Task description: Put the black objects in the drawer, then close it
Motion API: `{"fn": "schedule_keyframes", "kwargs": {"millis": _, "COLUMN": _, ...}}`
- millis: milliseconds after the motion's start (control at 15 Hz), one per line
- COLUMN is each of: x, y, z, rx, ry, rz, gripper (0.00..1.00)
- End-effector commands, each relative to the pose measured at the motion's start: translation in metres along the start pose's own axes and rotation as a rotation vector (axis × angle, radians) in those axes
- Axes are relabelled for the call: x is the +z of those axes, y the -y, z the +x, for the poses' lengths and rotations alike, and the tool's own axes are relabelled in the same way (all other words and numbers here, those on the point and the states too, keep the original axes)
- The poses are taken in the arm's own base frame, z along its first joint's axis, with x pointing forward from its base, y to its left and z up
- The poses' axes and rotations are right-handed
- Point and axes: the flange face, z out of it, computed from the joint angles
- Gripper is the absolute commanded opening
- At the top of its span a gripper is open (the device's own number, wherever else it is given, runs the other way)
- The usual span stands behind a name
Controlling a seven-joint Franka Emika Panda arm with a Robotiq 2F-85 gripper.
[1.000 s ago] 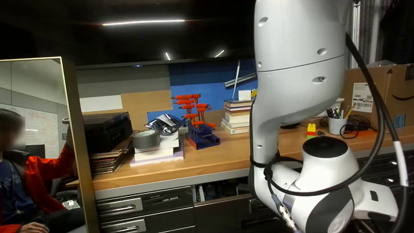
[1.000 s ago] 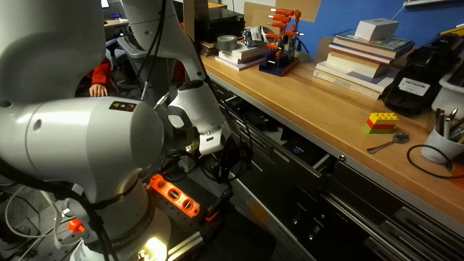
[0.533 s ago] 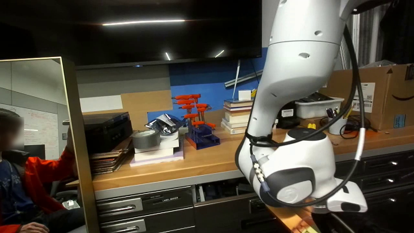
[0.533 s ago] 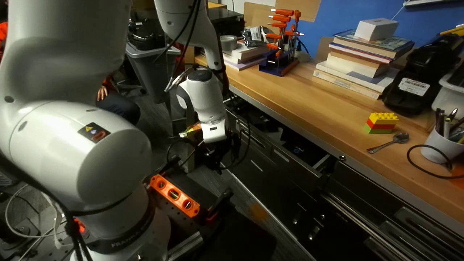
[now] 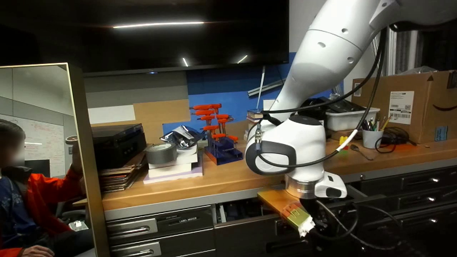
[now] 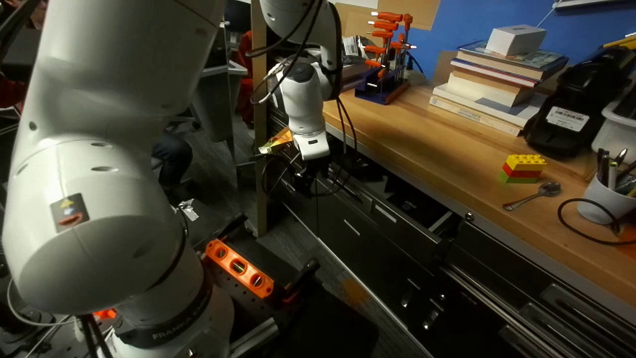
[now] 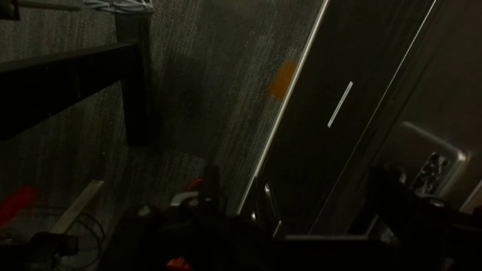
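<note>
— What sits under the front edge of the long wooden surface (image 5: 214,176) in an exterior view?
— A wide dark-grey metal drawer (image 5: 246,233), partly open.
— And the jointed white robot arm (image 5: 319,60)?
— Hanging in front of that same edge.
— Near the left edge?
— A boxy black device (image 5: 119,147); farther from that edge, a grey tape roll (image 5: 161,155) lies flat on stacked pale books (image 5: 171,171).

Your drawer (image 6: 408,229), wide and dark-fronted, stands open below the tabletop (image 6: 432,146) in both exterior views. Inside it you can see black objects (image 6: 415,200): a boxy one with a faint mark near the pale end wall (image 6: 441,222), others farther along too dim to tell apart.
</note>
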Motion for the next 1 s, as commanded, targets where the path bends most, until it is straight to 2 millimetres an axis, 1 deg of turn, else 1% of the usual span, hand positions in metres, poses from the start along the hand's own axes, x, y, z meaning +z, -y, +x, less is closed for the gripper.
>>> {"fn": "schedule_keyframes", "kwargs": {"millis": 0, "x": 0.001, "y": 0.029, "z": -0.006, "rx": -0.046, "ry": 0.082, "rz": -0.081, "gripper": 1.00}}
{"fn": "schedule_keyframes", "kwargs": {"millis": 200, "x": 0.010, "y": 0.044, "z": -0.007, "rx": -0.060, "ry": 0.077, "rz": -0.108, "gripper": 1.00}}
{"fn": "schedule_keyframes", "kwargs": {"millis": 333, "x": 0.018, "y": 0.051, "z": -0.011, "rx": -0.027, "ry": 0.023, "rz": -0.078, "gripper": 1.00}}
{"fn": "schedule_keyframes", "kwargs": {"millis": 667, "x": 0.029, "y": 0.076, "z": -0.029, "rx": 0.046, "ry": -0.050, "rz": 0.114, "gripper": 1.00}}
{"fn": "schedule_keyframes", "kwargs": {"millis": 933, "x": 0.045, "y": 0.098, "z": -0.039, "rx": 0.075, "ry": -0.063, "rz": 0.250, "gripper": 1.00}}
